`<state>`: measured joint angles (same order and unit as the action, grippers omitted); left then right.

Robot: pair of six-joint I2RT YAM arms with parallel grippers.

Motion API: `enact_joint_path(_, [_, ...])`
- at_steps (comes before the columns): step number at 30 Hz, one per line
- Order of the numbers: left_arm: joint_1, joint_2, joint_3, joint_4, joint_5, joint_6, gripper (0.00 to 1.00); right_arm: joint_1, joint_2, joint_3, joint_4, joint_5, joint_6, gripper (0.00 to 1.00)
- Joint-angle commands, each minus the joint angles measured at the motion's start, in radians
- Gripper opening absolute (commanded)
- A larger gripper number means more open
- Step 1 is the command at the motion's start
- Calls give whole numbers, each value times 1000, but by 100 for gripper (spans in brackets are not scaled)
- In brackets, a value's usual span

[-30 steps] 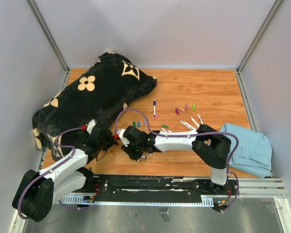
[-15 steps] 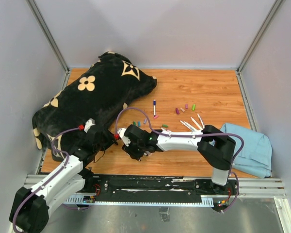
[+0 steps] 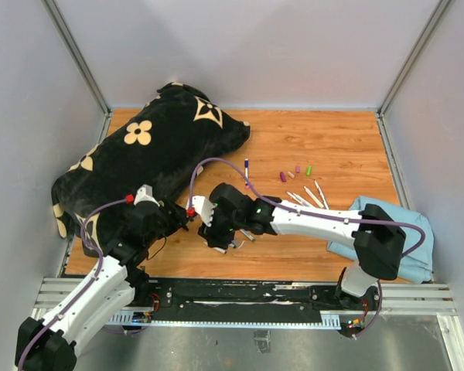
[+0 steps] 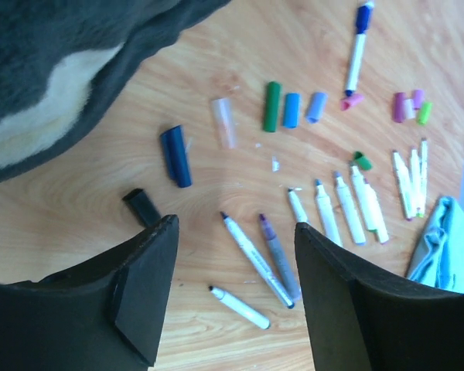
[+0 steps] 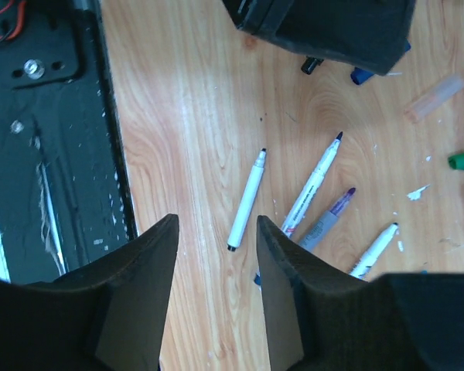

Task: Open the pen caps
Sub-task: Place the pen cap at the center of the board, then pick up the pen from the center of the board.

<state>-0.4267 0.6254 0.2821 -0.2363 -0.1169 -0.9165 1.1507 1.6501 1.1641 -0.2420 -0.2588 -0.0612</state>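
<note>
Several loose pen caps lie on the wooden table: a dark blue one point(image 4: 175, 156), a black one point(image 4: 143, 206), a clear one point(image 4: 224, 122), and green point(image 4: 271, 106), blue point(image 4: 291, 110) and purple point(image 4: 400, 107) ones. One pen point(image 4: 357, 46) still wears its blue cap. Uncapped markers point(image 4: 240, 307) lie below my left gripper point(image 4: 236, 294), which is open and holds nothing. My right gripper point(image 5: 216, 286) is open too, hovering beside a white uncapped marker point(image 5: 247, 199). In the top view the left gripper point(image 3: 178, 219) and right gripper point(image 3: 223, 241) sit close together near the table's front.
A black blanket with cream flowers point(image 3: 139, 158) covers the back left of the table. A folded light blue cloth point(image 3: 398, 236) lies at the right edge. More uncapped markers point(image 3: 309, 195) and caps point(image 3: 283, 176) are scattered mid-table. The black base rail point(image 5: 46, 139) borders the near edge.
Both grippers have opened wider. The right gripper has risen, and the left gripper has risen too.
</note>
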Motion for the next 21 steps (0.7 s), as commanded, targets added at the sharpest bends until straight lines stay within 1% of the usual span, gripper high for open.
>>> enact_joint_path(1, [5, -51, -6, 134, 71, 63, 68, -116, -85, 22, -87, -209, -207, 48])
enact_joint_path(2, [5, -61, -11, 159, 89, 75, 73, -149, -103, 19, -100, -248, -233, 49])
enact_joint_path(7, [5, -135, -58, 341, 215, 160, 88, -333, -191, -5, -111, -378, -293, 57])
enact_joint_path(11, [5, -205, -97, 436, 277, 199, 98, -464, -228, -7, -112, -391, -305, 65])
enact_joint_path(13, [5, -231, -107, 455, 295, 221, 99, -516, -236, -3, -111, -384, -307, 71])
enact_joint_path(15, [5, -245, -107, 459, 304, 244, 99, -557, -234, 7, -111, -363, -311, 81])
enact_joint_path(17, [5, -246, -96, 452, 303, 275, 99, -591, -227, 18, -111, -330, -310, 97])
enact_joint_path(18, [6, -239, -87, 447, 301, 295, 99, -603, -220, 29, -109, -305, -307, 99])
enact_joint_path(21, [5, -202, -45, 415, 294, 366, 99, -632, -185, 56, -93, -213, -291, 98])
